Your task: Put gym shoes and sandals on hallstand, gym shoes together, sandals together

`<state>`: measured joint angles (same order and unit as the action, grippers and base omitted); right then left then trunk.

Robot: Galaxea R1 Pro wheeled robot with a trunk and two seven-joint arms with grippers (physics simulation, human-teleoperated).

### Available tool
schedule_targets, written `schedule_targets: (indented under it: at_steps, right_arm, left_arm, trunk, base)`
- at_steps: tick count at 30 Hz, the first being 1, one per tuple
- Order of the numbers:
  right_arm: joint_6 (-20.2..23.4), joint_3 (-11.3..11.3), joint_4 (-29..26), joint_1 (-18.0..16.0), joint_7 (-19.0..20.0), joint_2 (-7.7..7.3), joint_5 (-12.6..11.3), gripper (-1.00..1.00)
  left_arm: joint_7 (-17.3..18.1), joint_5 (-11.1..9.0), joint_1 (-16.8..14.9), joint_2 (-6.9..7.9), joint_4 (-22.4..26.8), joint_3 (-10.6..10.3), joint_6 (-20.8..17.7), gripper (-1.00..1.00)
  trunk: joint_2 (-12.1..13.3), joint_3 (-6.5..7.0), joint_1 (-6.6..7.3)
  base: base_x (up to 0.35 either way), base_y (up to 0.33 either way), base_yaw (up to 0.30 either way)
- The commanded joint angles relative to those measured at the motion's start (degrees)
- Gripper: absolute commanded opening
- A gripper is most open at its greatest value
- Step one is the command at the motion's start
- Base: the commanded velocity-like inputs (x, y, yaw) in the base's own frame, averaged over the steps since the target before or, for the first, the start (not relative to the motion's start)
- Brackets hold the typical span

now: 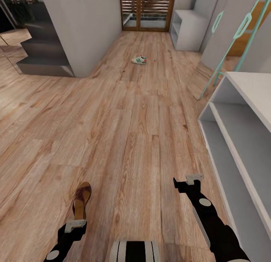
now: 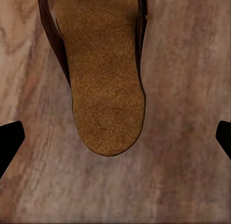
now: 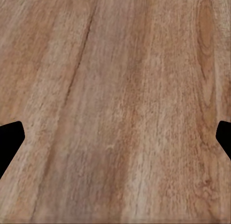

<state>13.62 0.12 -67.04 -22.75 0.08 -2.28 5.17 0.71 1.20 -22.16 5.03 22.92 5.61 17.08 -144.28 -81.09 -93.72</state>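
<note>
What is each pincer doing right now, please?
Left pincer: open, empty, above the sandal.
Right pincer: open, empty, over the corridor floor.

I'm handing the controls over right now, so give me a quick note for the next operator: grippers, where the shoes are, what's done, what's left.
Left gripper: open, empty, poised over one sandal lying on the corridor floor near the robot's left side; its footbed sits between the fingertips in the left wrist view.
Right gripper: open, empty, over bare floor.
One gym shoe lies far down the corridor, on the floor.
Hallstand is close on the right; the shelf parts in view hold no shoes.
Done: nothing visibly placed.
Left: grasp this sandal, rack it, fetch the gym shoe, find the other sandal and shoe, pair them.
</note>
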Motion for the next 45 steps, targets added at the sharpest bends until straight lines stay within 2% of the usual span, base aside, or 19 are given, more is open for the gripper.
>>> schedule_targets:
  at_steps: [1,10,19,29,42,45]
  right_arm:
    - [0.4,0.0,-0.1,0.0,0.0,-0.01,0.5,1.0]
    - [0.4,0.1,-0.1,0.0,0.0,-0.01,0.5,1.0]
    - [0.4,0.1,-0.1,0.0,0.0,-0.01,0.5,1.0]
    - [0.4,0.1,-0.1,0.0,0.0,-0.01,0.5,1.0]
    - [0.4,0.1,-0.1,0.0,0.0,-0.01,0.5,1.0]
    - [0.4,0.1,-0.1,0.0,0.0,-0.01,0.5,1.0]
  left_arm:
    - [0.1,0.1,0.0,-0.02,0.0,0.2,0.2,1.0]
    - [0.1,-0.1,0.0,-0.02,-0.1,0.2,0.2,1.0]
    - [0.1,-0.1,0.0,-0.02,-0.1,0.2,0.2,1.0]
    - [0.1,-0.1,0.0,-0.02,-0.1,0.2,0.3,1.0]
    - [0.1,-0.1,0.0,-0.02,-0.1,0.2,0.3,1.0]
    - [0.1,-0.1,0.0,-0.02,-0.1,0.2,0.3,1.0]
  trunk:
    - [0.0,-0.26,-0.01]
    - [-0.1,-2.26,-0.25]
    - [-0.1,-2.26,-0.25]
    - [-0.3,-4.47,-0.5]
    - [-0.3,-4.47,-0.5]
    - [-0.3,-5.14,-0.58]
  base:
    - [0.0,0.0,0.0]
    - [0.0,0.0,0.0]
    - [0.0,0.0,0.0]
    - [0.0,0.0,0.0]
    - [0.0,0.0,0.0]
    - [0.0,0.0,0.0]
